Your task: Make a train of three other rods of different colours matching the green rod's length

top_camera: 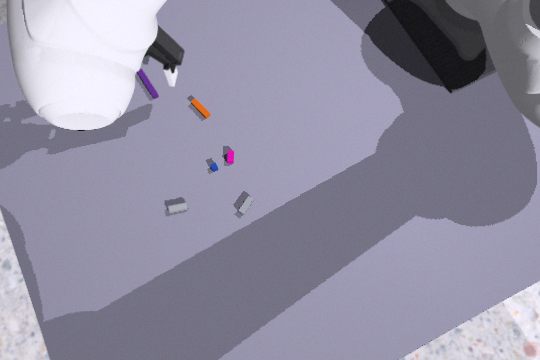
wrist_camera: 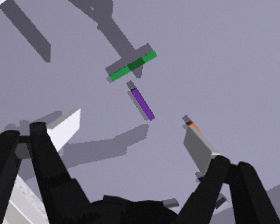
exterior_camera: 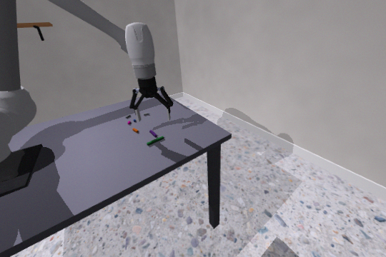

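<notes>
The arm (exterior_camera: 140, 46) wore a smooth, glossy white shell, all rounded, bulging casings with soft grey shading in the folds. Its last link was a capsule, domed on top, with a faint seam down the side and a paler band ringing its lower end. Below that came a short black collar, and then the gripper (exterior_camera: 151, 108): matt black, angular linkage bars branching from a dark central body. Each bar ended in a slim, flat, pale grey finger (wrist_camera: 199, 147), slab-sided and squared off at the tip. The base (top_camera: 437, 35) was a dark, blocky plate under a grey-white column.
</notes>
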### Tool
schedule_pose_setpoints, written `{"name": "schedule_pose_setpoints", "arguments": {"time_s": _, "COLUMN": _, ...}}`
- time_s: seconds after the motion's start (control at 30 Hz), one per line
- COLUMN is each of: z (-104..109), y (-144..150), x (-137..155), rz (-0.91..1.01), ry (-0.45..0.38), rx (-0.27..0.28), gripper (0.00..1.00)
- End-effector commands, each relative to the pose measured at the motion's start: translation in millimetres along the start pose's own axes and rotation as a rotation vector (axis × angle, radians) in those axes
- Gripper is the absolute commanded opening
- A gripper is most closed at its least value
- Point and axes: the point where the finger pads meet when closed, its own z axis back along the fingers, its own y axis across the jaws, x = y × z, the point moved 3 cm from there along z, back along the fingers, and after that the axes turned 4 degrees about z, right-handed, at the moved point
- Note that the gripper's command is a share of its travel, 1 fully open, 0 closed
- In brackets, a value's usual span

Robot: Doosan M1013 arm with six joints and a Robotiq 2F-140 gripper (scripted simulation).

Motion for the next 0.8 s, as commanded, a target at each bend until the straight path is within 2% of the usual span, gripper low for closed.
{"name": "schedule_pose_setpoints", "arguments": {"time_s": 0.0, "z": 0.1, "y": -2.3, "x": -3.6, "rz": 0.167, "ry": -0.013, "rx": 0.004, "gripper": 1.0}}
{"name": "schedule_pose_setpoints", "arguments": {"time_s": 0.33, "z": 0.0, "y": -7.2, "x": -11.4, "rz": 0.544, "ry": -0.014, "rx": 0.002, "gripper": 1.0}}
{"name": "schedule_pose_setpoints", "arguments": {"time_s": 0.77, "z": -0.1, "y": -7.9, "x": -12.5, "rz": 0.599, "ry": -0.014, "rx": 0.001, "gripper": 1.0}}
